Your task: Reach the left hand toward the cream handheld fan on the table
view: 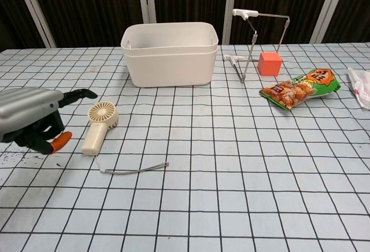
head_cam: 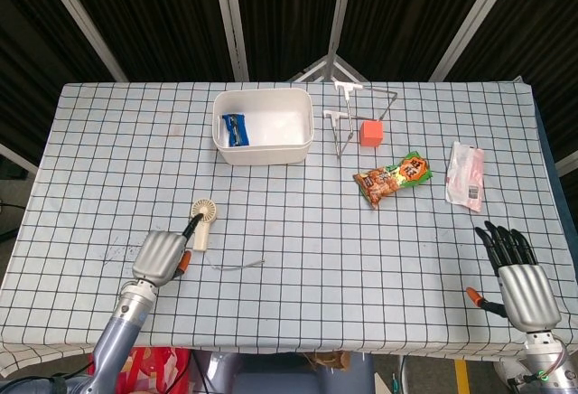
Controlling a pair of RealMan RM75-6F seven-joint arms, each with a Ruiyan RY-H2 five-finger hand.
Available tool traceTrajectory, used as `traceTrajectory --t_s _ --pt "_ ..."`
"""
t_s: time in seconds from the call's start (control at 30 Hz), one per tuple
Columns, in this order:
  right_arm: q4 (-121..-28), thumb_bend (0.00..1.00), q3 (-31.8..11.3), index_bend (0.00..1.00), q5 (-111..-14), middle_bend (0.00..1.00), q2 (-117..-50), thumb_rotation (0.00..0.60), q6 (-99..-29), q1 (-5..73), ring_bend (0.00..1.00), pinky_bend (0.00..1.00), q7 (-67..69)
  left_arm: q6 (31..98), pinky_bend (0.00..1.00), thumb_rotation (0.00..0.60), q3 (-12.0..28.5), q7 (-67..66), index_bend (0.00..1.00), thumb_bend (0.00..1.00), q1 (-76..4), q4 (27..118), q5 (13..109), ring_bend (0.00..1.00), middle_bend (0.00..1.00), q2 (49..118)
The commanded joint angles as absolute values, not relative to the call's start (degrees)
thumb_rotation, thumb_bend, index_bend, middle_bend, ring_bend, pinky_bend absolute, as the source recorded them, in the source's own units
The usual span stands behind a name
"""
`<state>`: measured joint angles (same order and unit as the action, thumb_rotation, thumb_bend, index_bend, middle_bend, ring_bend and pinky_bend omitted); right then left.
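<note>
Near the front left of the checkered surface (head_cam: 379,258) lies the cream fan (view: 99,127), head toward the white tub (view: 169,54), its cord trailing right. Just left of it hovers the left robot hand (view: 32,119), holding nothing, dark fingers (view: 78,95) stretched toward the fan. At the front right, the right robot hand (head_cam: 517,274) hovers with fingers spread, released.

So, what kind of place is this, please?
Probably a robot test station, not a home: a table under a checked cloth before dark curtains, robot hands left and right, and unrelated items like a cream handheld fan and snack bag.
</note>
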<state>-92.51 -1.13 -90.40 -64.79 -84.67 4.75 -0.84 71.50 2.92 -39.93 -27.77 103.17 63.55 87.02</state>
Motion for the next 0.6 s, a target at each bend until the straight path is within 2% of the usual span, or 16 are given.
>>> traceTrajectory --t_s 0.03,0.1,0.2,0.3,0.4,0.6 --pt "-92.54 0.21 -1.16 0.0 -90.35 0.0 -64.73 0.6 -84.73 4.71 0.0 0.04 -0.8 73.46 0.74 0.6 2.25 -38.28 0.0 0.48 -26.45 104.74 65.73 0.63 0.62 84.93" --pt "-92.48 0.21 -1.13 0.0 -90.33 0.0 -64.77 0.6 -84.65 4.73 0.0 0.04 -0.84 75.5 0.56 0.6 1.42 -36.83 0.0 0.34 -25.22 105.55 68.41 0.43 0.35 82.95" --pt "-92.45 0.21 -1.14 0.0 -90.37 0.0 -64.8 0.6 -84.67 4.74 0.0 0.04 -0.95 79.39 0.35 0.6 -0.56 -33.77 0.0 0.18 -22.67 106.6 73.53 0.18 0.07 79.32" --pt "-92.46 0.21 -1.07 0.0 -90.47 0.0 -64.87 0.6 -84.65 4.74 0.0 0.04 -1.25 84.88 0.19 0.6 -3.38 -29.76 0.0 0.1 -19.15 105.82 80.11 0.04 0.0 74.79" --pt "-92.56 0.21 -1.02 0.0 -90.55 0.0 -64.86 0.6 -84.68 4.72 0.0 0.04 -1.63 88.46 0.08 0.6 -5.26 -25.82 0.0 0.07 -16.55 104.76 83.63 0.0 0.0 71.96" --pt "-92.63 0.21 -0.99 0.0 -90.65 0.0 -64.92 0.6 -84.66 4.75 0.0 0.04 -2.41 97.13 0.05 0.6 -7.97 -15.41 0.0 0.06 -10.38 97.61 89.17 0.0 0.0 68.09"
